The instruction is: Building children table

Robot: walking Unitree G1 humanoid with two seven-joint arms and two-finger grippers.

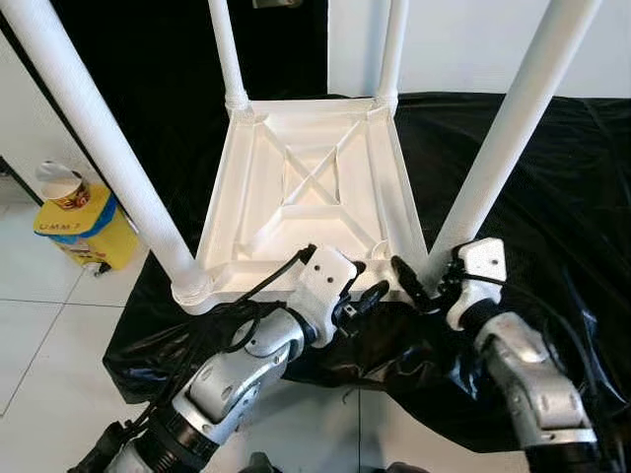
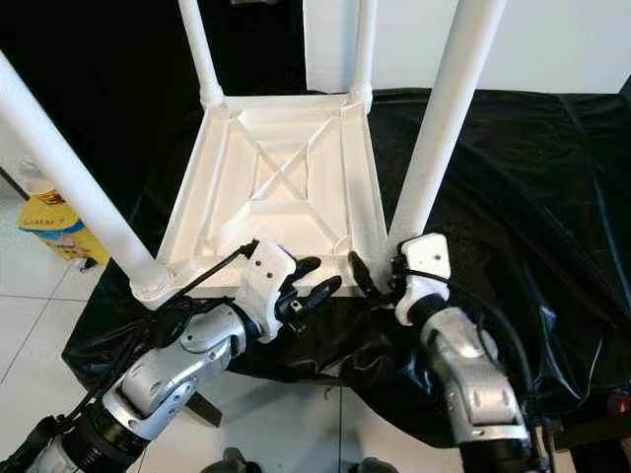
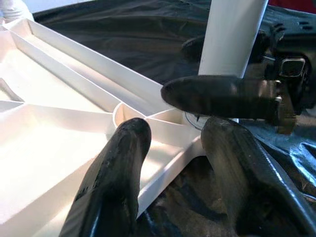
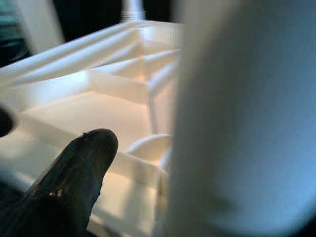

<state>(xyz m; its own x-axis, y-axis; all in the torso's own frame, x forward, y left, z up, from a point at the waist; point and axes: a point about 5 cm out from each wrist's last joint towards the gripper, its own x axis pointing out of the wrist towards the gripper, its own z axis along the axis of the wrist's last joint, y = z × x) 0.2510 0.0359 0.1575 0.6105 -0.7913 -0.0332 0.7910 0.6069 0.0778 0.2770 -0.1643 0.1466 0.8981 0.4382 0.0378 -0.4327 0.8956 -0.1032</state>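
On a surface draped in black plastic sheet point(image 1: 552, 177), the white children's table point(image 1: 315, 187) lies upside down with its ribbed underside facing up and four white legs standing in its corner sockets. Both arms work at the near right corner, where the near right leg point(image 1: 503, 148) rises from its socket. The right end effector point(image 1: 419, 284) sits at the foot of that leg, one black finger beside it; whether it grips the leg or merely touches it I cannot tell, since the leg blurs the wrist view. The left end effector point(image 1: 363, 299) rests at the near edge of the table frame, its fingers point(image 3: 116, 182) spread wide around the rim close to the same socket, holding nothing. A yellow container point(image 1: 84, 229) stands on the tiled floor point(image 1: 39, 325) to the left. Judging by this, the step is seating the last leg; next would be pressing or twisting it fully home while the frame is steadied.
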